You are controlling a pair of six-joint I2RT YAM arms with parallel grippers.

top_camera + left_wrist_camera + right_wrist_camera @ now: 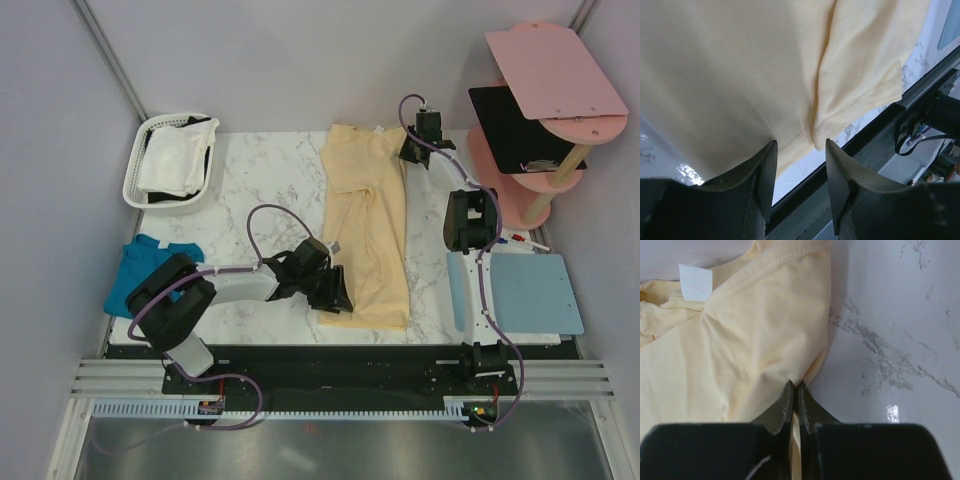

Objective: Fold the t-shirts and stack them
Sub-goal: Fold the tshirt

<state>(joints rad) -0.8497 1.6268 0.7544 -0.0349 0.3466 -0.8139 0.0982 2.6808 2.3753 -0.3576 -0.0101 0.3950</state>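
Cream t-shirt lies lengthwise — folded narrow, wrinkled.

One folded t-shirt runs down the middle of the tabletop, far edge to near edge. There's a basket in the far left corner with a second t-shirt in it, a third t-shirt on the left edge, and a mat at the near right corner.

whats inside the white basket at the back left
A crumpled white t-shirt fills the basket. Something dark shows around its edges; the shirt covers the rest, so I cannot tell what it is.
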